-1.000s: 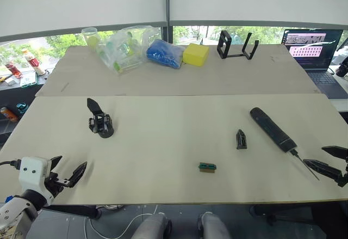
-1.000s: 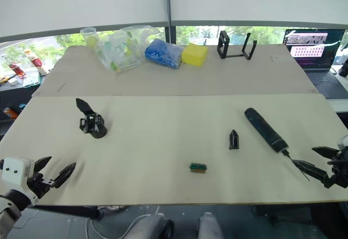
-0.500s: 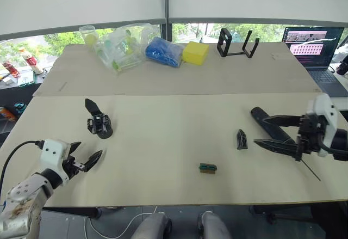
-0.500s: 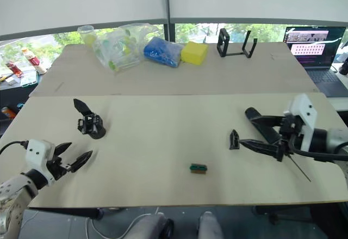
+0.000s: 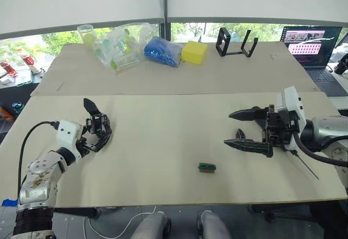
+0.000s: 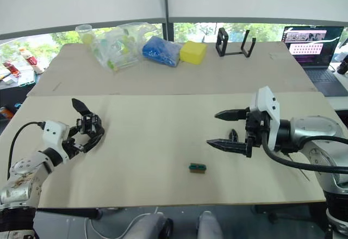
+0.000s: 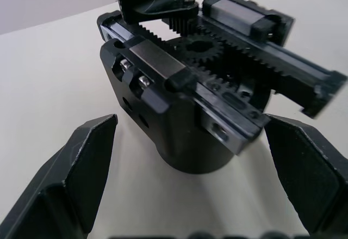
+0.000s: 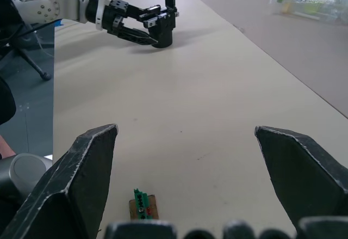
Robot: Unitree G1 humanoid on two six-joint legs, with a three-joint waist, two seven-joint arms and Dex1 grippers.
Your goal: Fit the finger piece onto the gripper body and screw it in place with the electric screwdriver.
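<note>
The small black wedge-shaped plastic finger piece (image 5: 239, 135) is lying on the pale tabletop (image 5: 163, 141) well below the spread fingers of the right tool (image 5: 239, 129), which is hovering over it with one finger on the far side and one on the near side. Its long axis runs roughly front to back, though the fingers are hiding part of it. The right arm is clearly the nearer one for this piece.

Across the tabletop, well apart, the black blocky plastic gripper body (image 5: 98, 123) with one pointed finger sticking up is standing upright between the open fingers of the left tool (image 7: 190, 157); the left wrist view is showing its gear teeth and rails close, with neither finger visibly touching it.

The thick black cylindrical electric screwdriver (image 5: 298, 157) is lying mostly hidden behind the right arm, its thin bit pointing toward the near edge. A small teal-green block (image 5: 206, 167) is lying near the front edge, between the arms. The surface is flat and bare around both pieces, judged roomy enough for both closings.
</note>
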